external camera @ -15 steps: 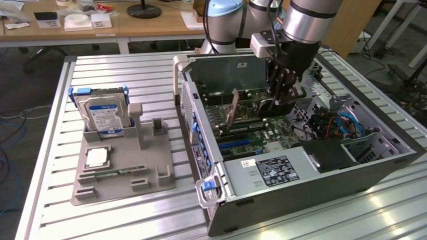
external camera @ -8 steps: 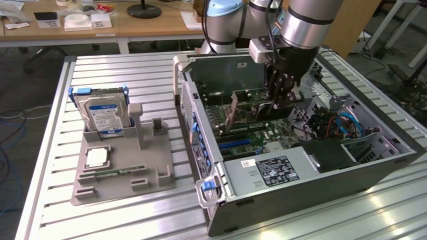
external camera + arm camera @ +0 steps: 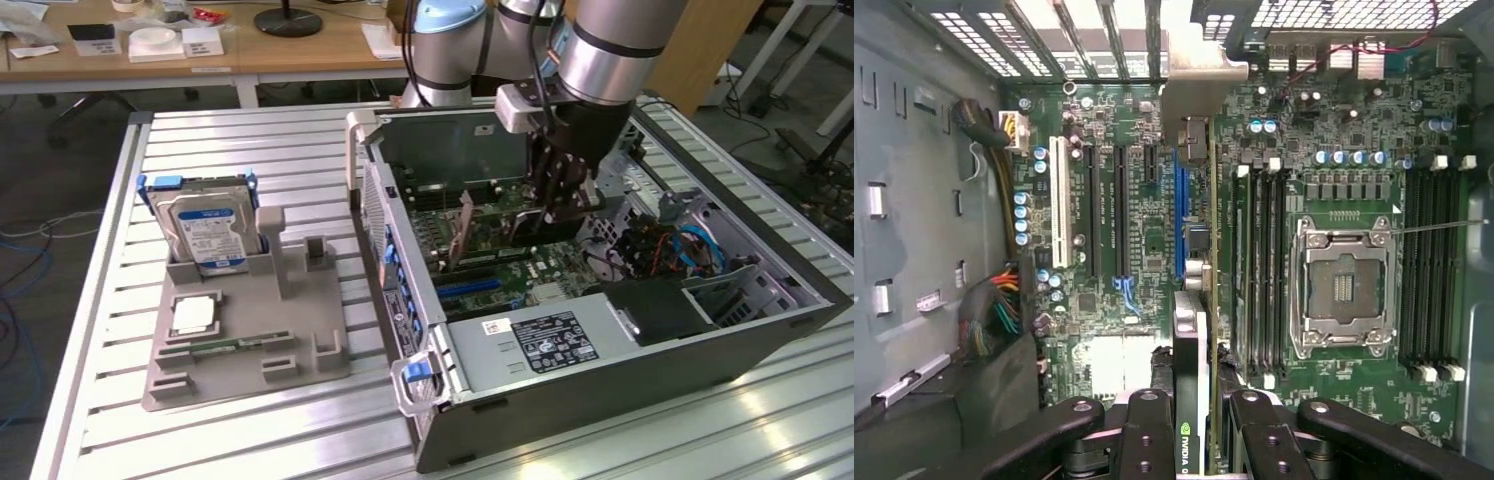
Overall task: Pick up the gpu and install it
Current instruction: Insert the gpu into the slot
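Claw [image 3: 1201,420] around thin, upright green-and-black gpu [image 3: 1192,320]

Clearly a robotics lab: an opened computer case [image 3: 601,370] is laid on a slatted metal table [image 3: 254,140], a robot arm [image 3: 607,40] is hung over it, and cluttered wooden desks [image 3: 320,50] are seen beyond the table's edge.

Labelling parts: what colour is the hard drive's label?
Blue and white on the hard drive, clearest in the exterior view.

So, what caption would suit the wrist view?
Claw gripping the gpu edge-on over the motherboard inside the open computer case.
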